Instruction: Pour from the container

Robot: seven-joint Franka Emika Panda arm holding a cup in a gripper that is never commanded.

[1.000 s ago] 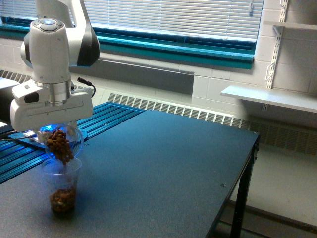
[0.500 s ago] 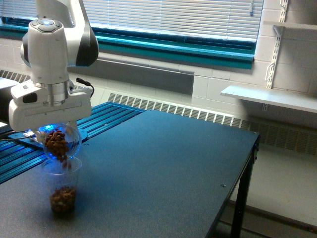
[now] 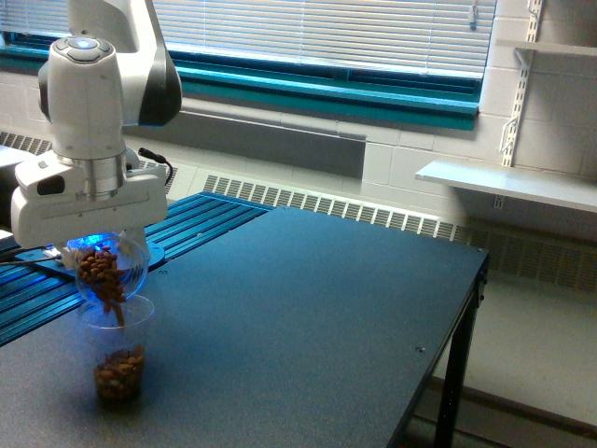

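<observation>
Table: a dark table (image 3: 308, 308) fills the middle of the exterior view; its near edge is cut off by the frame bottom, and its right edge drops to a leg at the exterior view's right.
Open room: the tabletop to the right of the cups is bare all the way to that right edge; past the edge there is floor.
Left side: blue slats (image 3: 201, 217) run along the table's left, close behind the cups.
Arm: the white arm (image 3: 89, 103) comes down from the top left corner, its upper part cut off by the frame.
Gripper: the gripper (image 3: 98, 250) hangs under a broad white body that hides the fingers; it grasps the cup, though how the jaws sit on it cannot be made out.
Cup: the clear cup (image 3: 112, 271) is held tilted at the left of the table, just above the second cup, with brown pieces inside and a blue glow at its top.
Second cup: a clear cup standing upright (image 3: 118, 350) is directly beneath, with a brown layer (image 3: 118, 369) in its bottom.
Pieces: brown pieces (image 3: 114, 303) reach down from the tilted cup into the lower cup's mouth.
Hard to tell: the rims of the two cups overlap, so whether they touch cannot be told.
Background: a window (image 3: 317, 37) with blinds, a wall heater (image 3: 326, 207), and a shelf (image 3: 504, 182) at the exterior view's right.
</observation>
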